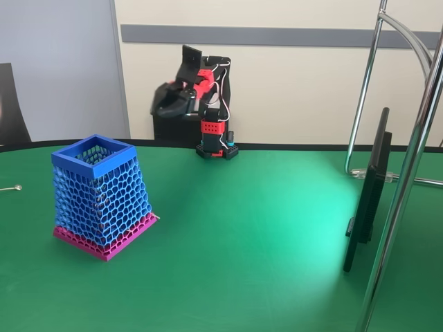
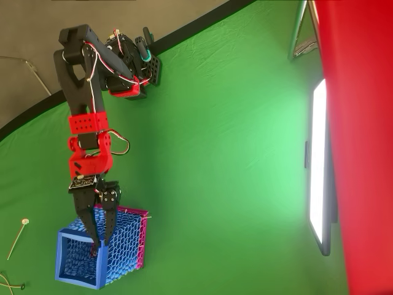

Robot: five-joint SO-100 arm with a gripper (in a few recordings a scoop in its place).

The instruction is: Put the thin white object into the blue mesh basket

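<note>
Blue basket [image 2: 101, 258] on green bench [image 2: 233, 153], black fingers [image 2: 98, 236] nearly closed over its rim, grasp unclear.

Overhead view: gripper [image 2: 98, 236] tips sit over the blue mesh basket [image 2: 101, 258] rim, too dark to tell if the jaws are parted or anything is held. Fixed view: arm [image 1: 181, 93] motion-blurred, gripper end not readable. Thin stick [image 2: 16, 239] near table's left edge too small for detail; a wire loop [image 2: 9, 284] at the btm-left corner is cut by the picture edge.
</note>
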